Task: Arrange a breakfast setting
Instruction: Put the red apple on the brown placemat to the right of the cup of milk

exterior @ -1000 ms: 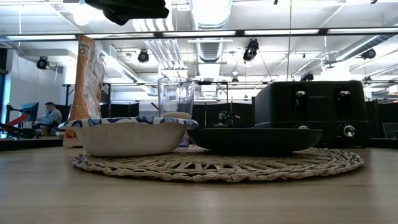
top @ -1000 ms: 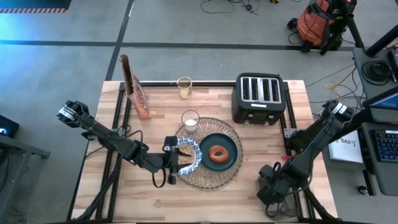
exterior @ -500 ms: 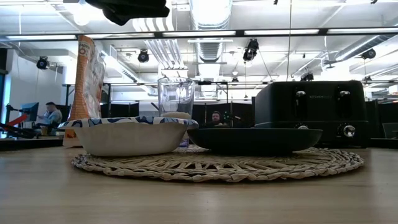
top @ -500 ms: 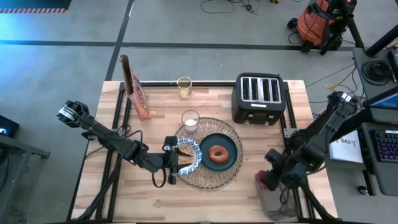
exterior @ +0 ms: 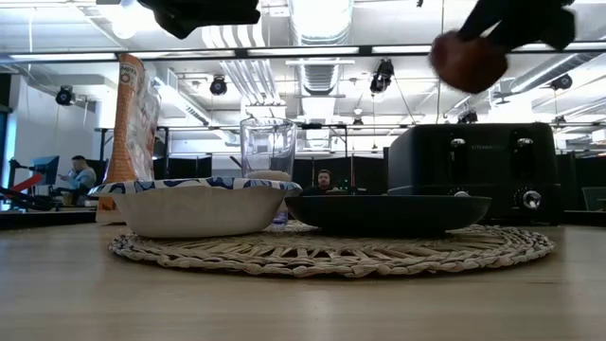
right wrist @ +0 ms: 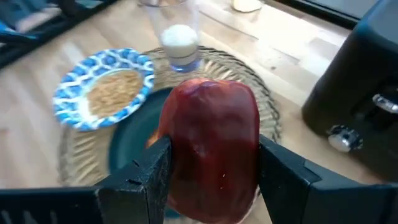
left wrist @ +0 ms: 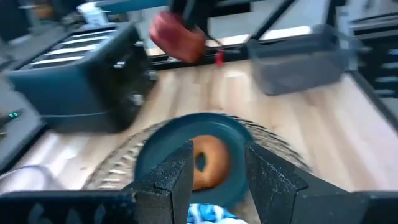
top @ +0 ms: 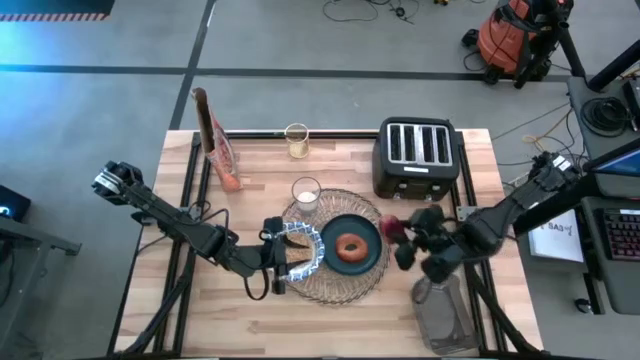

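The right pincer is clamped across the small smooth red fruit, just right of the dark teal plate: firm, rounded, slippery, best gripped mid-body. The left pincer stands apart above the patterned bowl.

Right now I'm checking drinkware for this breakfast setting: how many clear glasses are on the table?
2. One small clear glass stands on the round tan woven placemat, behind the blue-and-white patterned bowl. Another clear glass stands near the table's far edge, left of the black four-slot toaster.
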